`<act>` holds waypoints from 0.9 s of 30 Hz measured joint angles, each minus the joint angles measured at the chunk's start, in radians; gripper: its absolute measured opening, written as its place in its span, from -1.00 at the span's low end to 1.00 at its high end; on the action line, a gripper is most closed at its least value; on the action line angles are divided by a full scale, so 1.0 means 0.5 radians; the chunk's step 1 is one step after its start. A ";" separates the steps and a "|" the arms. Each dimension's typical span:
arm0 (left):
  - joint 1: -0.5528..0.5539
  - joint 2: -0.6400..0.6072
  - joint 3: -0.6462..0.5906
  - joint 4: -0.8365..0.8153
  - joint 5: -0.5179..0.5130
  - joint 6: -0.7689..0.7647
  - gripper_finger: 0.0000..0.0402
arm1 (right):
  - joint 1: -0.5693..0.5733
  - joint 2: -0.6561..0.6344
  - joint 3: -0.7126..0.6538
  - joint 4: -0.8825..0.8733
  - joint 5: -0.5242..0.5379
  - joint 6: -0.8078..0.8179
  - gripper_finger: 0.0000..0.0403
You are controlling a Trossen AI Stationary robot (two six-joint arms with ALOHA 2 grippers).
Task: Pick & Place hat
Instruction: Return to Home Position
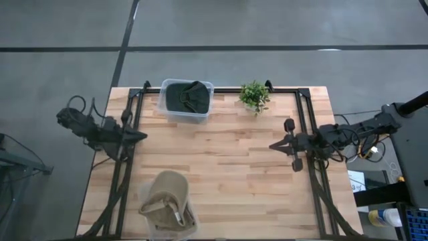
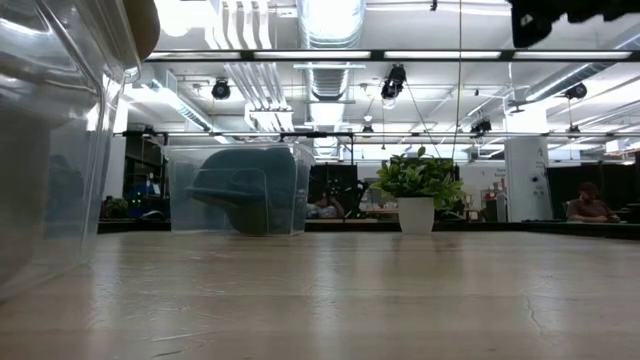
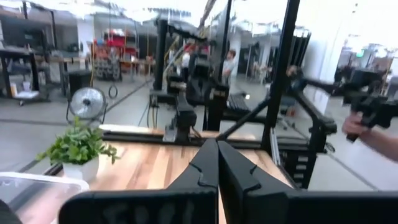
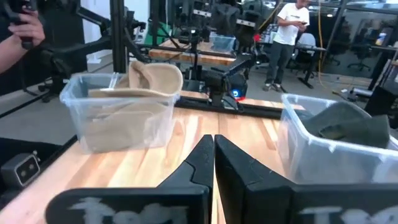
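Wooden tabletop (image 1: 234, 161), an arm parked at each side.
I see the left gripper (image 1: 142, 136) and right gripper (image 1: 273, 144) pinched closed on nothing, tips facing each other. Brown caps (image 1: 167, 194) fill the near-edge transparent bin (image 4: 118, 99); I can't count them. The far bin (image 1: 162, 104) holds a dark cap (image 1: 187, 97), beside a plant (image 1: 255, 96); grey concrete floor (image 1: 267, 27) lies beyond.

The high view faces straight down on the pale wooden tabletop (image 1: 227, 161). The low view skims it level, sharing the green potted plant (image 1: 255, 96).
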 joint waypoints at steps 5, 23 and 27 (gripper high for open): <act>0.000 -0.169 -0.153 0.011 -0.002 0.038 -1.00 | 0.000 -0.217 -0.180 0.003 0.053 -0.015 -0.96; -0.001 -0.403 -0.624 0.407 0.293 0.081 -1.00 | 0.000 -0.777 -0.644 0.001 -0.067 0.044 -0.96; -0.001 -0.403 -0.703 0.442 0.282 0.025 -1.00 | 0.000 -0.900 -0.719 0.006 -0.141 0.038 -0.96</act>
